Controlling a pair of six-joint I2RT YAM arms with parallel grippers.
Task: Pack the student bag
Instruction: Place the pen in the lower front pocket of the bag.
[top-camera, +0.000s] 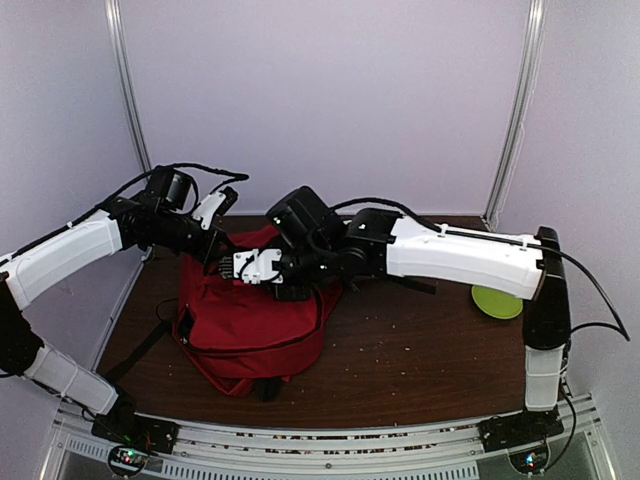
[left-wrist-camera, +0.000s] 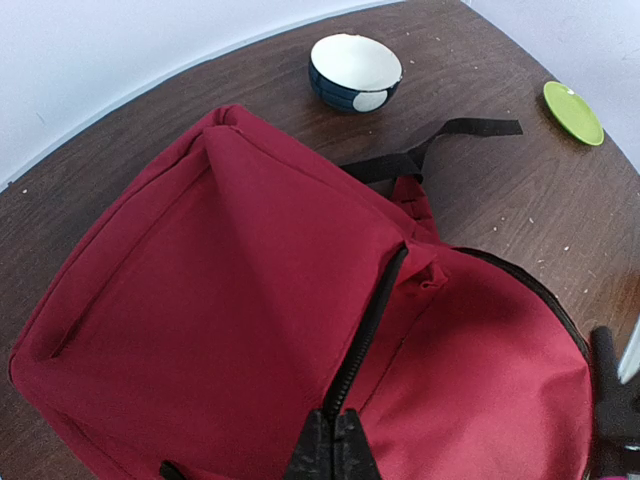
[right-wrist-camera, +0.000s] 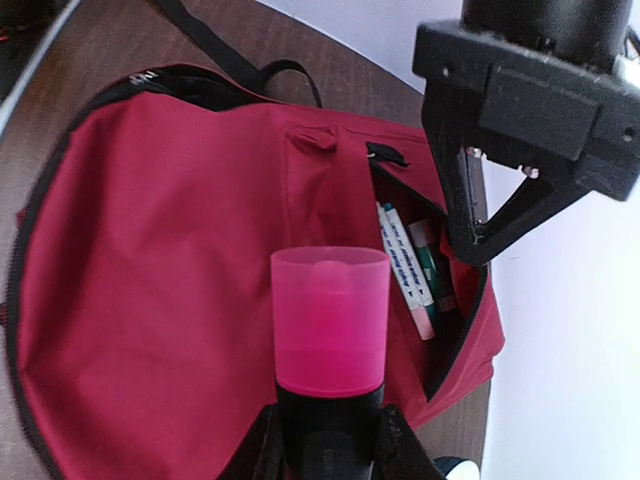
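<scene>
The red student bag (top-camera: 250, 325) lies on the brown table and fills both wrist views (left-wrist-camera: 250, 300) (right-wrist-camera: 170, 260). My left gripper (left-wrist-camera: 335, 445) is shut on the bag's fabric at the black zip (left-wrist-camera: 370, 320), holding a front pocket open; it shows in the right wrist view (right-wrist-camera: 470, 245) at the pocket's edge. My right gripper (right-wrist-camera: 328, 432) is shut on a pink highlighter (right-wrist-camera: 330, 320) with a black body, held above the bag just left of the open pocket (right-wrist-camera: 440, 300). Several pens (right-wrist-camera: 408, 265) lie inside that pocket. From above, both grippers meet over the bag's far end (top-camera: 228, 265).
A dark blue bowl with a white inside (left-wrist-camera: 355, 70) stands beyond the bag. A green plate (top-camera: 497, 300) (left-wrist-camera: 573, 112) lies at the right of the table. A black strap (left-wrist-camera: 430, 150) trails from the bag towards the plate.
</scene>
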